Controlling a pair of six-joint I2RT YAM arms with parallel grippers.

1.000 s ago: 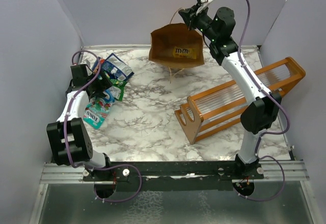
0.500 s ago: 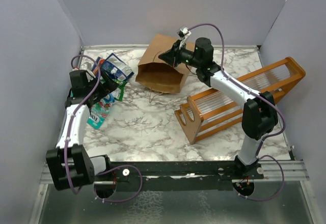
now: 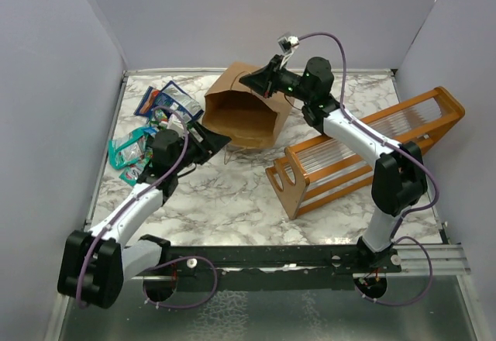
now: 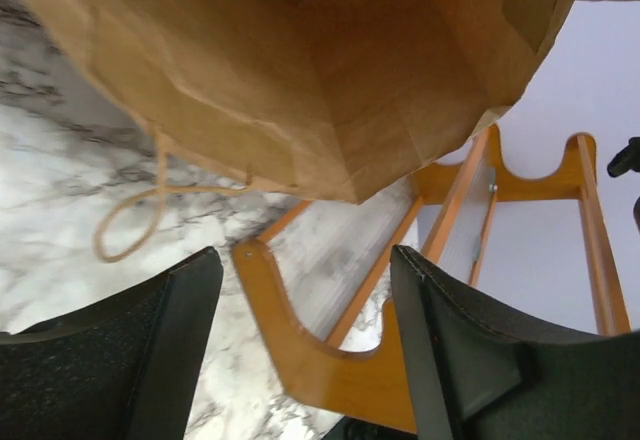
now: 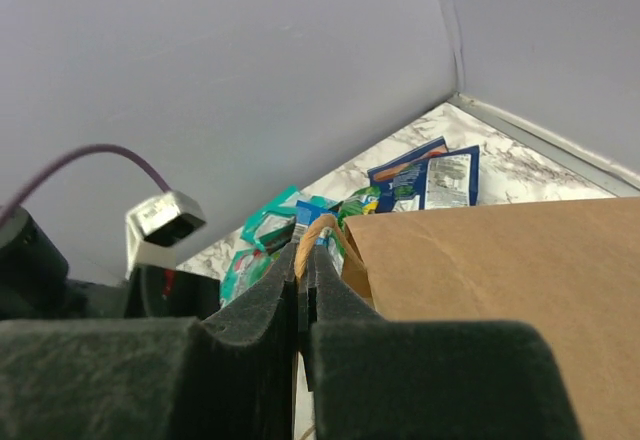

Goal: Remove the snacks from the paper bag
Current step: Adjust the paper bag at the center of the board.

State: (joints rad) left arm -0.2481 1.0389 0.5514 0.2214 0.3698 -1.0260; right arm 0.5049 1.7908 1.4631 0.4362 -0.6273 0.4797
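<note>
At the back of the marble table (image 3: pixel 232 201), the paper bag (image 3: pixel 246 115) was tipped on its side, mouth facing the left gripper (image 3: pixel 209 136). Its jaws were spread apart and empty right at the opening. The right gripper (image 3: pixel 254 82) was pinched tight on the bag's handle (image 5: pixel 318 228), and the snacks (image 3: pixel 164 102) sat piled off to the left.

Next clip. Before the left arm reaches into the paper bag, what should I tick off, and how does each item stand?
1. Right claw shut on the paper bag's handle: ok.
2. Left claw open: ok.
3. Left claw in front of the bag's mouth: ok.
4. Packet inside to grab: cannot tell; the interior in view shows none.
5. Snacks piled left of the bag, outside it: ok.
</note>
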